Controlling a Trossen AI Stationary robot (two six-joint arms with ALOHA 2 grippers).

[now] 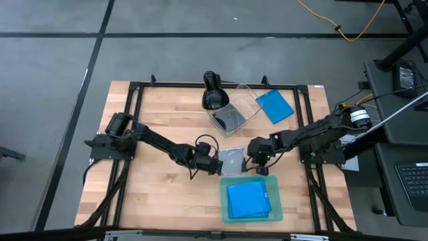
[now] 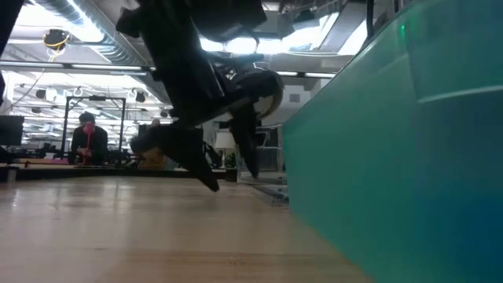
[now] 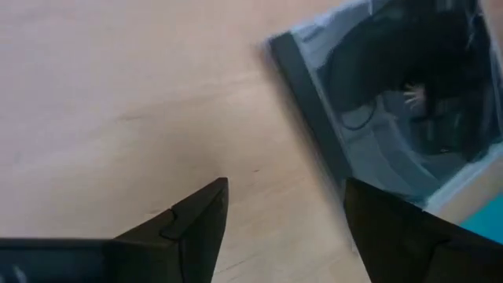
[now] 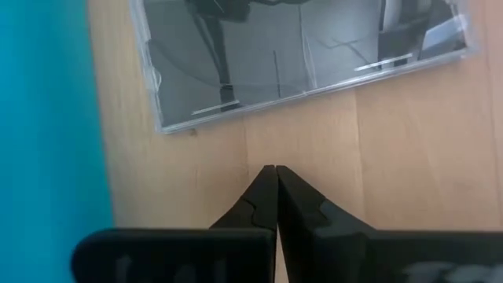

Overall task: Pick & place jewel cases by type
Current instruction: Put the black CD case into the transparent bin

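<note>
While left hand (image 1: 219, 166) gapes, right hand (image 1: 261, 169) shut — one disc case (image 1: 232, 161) between.

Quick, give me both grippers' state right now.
Left gripper: open, holding nothing, beside the disc case.
Right gripper: shut, empty, near the same case.

Grey floor (image 1: 53, 60) crossed by dark seam lines is seen around the wooden table (image 1: 160, 110). A yellow cable (image 1: 348, 27) is laid across the floor. A desk with a keyboard (image 1: 414, 184) stands at the right. Ceiling lights (image 2: 71, 67) and a seated person (image 2: 88, 140) are seen behind.
</note>
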